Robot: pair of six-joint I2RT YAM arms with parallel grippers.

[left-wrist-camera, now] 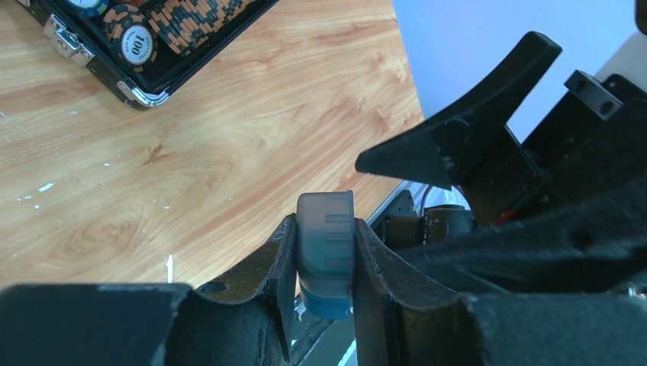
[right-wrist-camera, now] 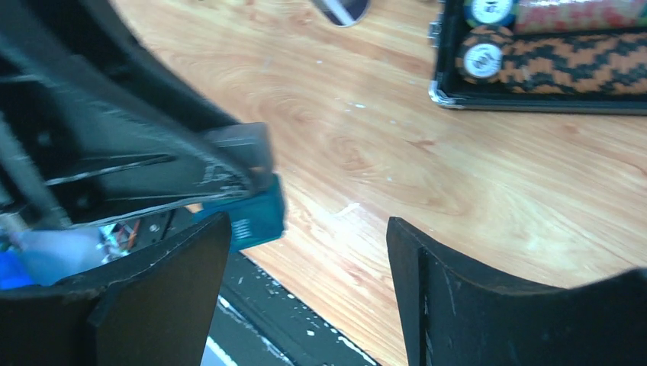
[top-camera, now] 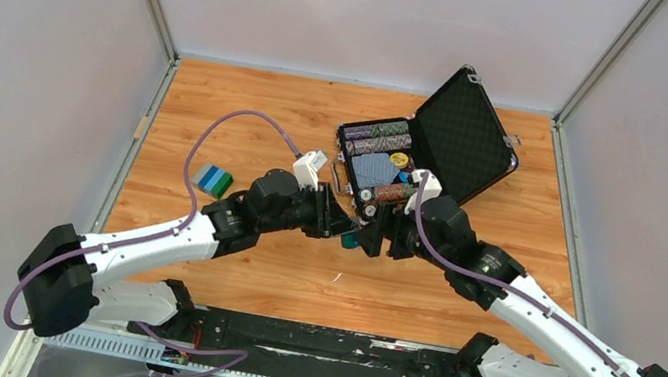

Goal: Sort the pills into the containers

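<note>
Two arms meet tip to tip over the middle of the wooden surface point(top-camera: 250, 115), just in front of an open black case point(top-camera: 465, 133) whose lid stands tilted back and whose tray holds rows of chips. The left end effector point(left-wrist-camera: 324, 225) is clamped on the teal box point(left-wrist-camera: 326, 255), with one finger pressed flat against each of its two opposite sides. In the left wrist view the box's longer side runs across the fingers. Its paler, ribbed, see-through part sticks out a little on the fingers' near side, and its darker teal end sticks out on their far side. From above, the box shows only as a small teal patch between the two arms' tips, near the case's front corner. The right end effector point(right-wrist-camera: 309, 259) has its fingers spread well apart and grips nothing. In its own view the box sits just beside its left finger point(right-wrist-camera: 175, 290), touching neither finger as far as can be seen, with a wide gap to the other one. The box is held above the surface. Well apart to the left, a small blue-and-green item point(top-camera: 211, 179) lies on the wood.
</note>
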